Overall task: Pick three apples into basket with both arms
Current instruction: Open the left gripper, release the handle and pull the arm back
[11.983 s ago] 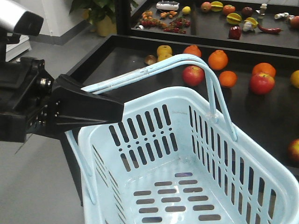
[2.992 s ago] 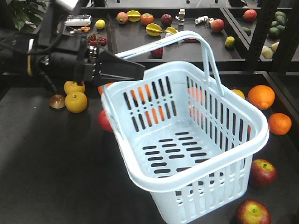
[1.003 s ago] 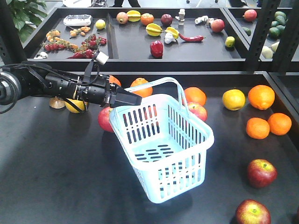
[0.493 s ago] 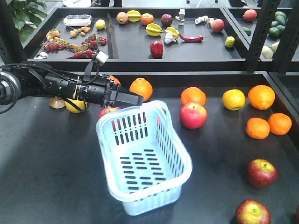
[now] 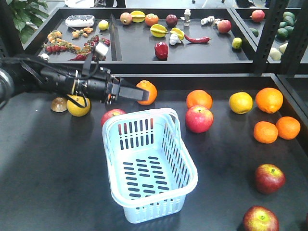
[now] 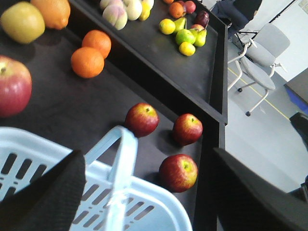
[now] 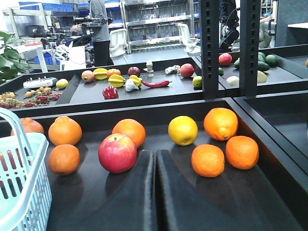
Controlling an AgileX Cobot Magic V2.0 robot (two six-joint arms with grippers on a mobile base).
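Basket: the pale blue slotted plastic shopping basket (image 5: pixel 154 209) stands upright mid black surface (image 5: pixel 53 168).
Apples: three dark red, yellow-patched round apples (image 6: pixel 187 129) lie near the surface's corner, outside the basket.
Left end effector (image 5: pixel 139 94): spread, empty.
Right end effector (image 7: pixel 155 159): pressed together, empty.
Handling: likely firm, smooth and prone to rolling; pinch each apple across its widest part.

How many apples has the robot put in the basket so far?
None yet. Done: the basket stands on the table, empty. In hand: nothing; the left fingers are spread open by its handle, the right fingers are shut on nothing. Left: all three apples lie on the table.
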